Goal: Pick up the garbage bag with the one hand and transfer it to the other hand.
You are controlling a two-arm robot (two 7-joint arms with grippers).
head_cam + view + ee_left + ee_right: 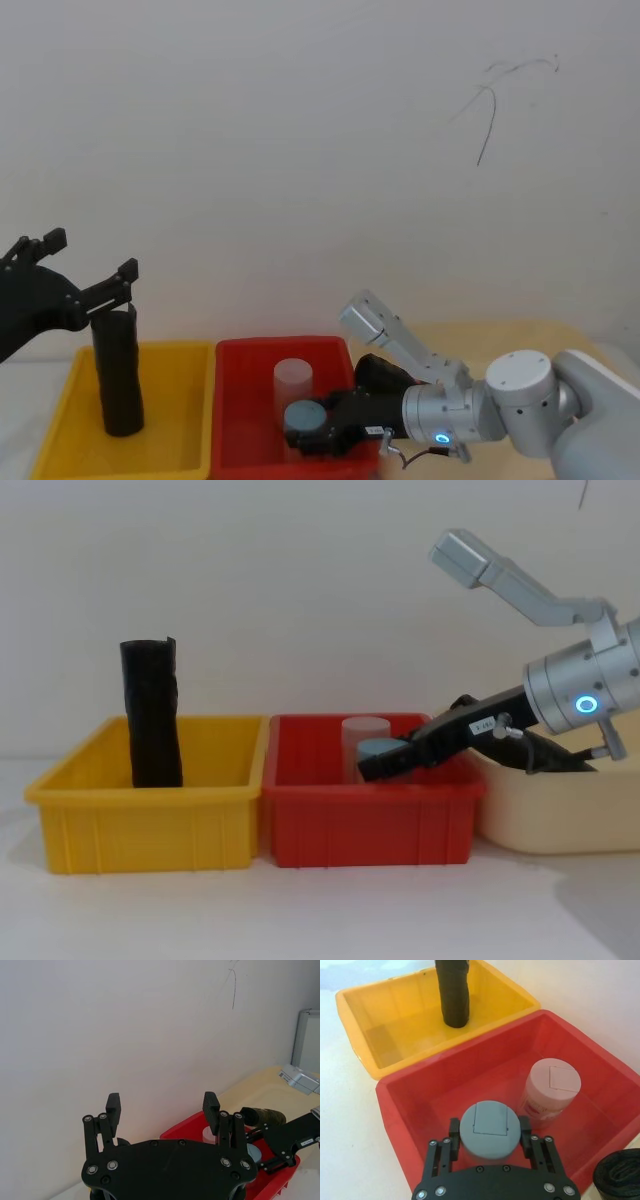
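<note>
Got the left gripper (88,255) spread wide, tall glossy black garbage bag roll (117,375) upright well away from its fingertips, inside the yellow plastic bin (150,800). Right gripper (489,1125) pinching a round grey-capped jar (487,1142) down in the red plastic bin (395,1110). Could easily tip that skinny roll by closing off-centre. Can't read the tiny white label (484,723) behind the right fingers, and can't spot any sticker on the roll.

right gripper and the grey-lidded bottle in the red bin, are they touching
Touching. In the right wrist view the right gripper has a finger pressed against each side of the grey-lidded bottle.
</note>
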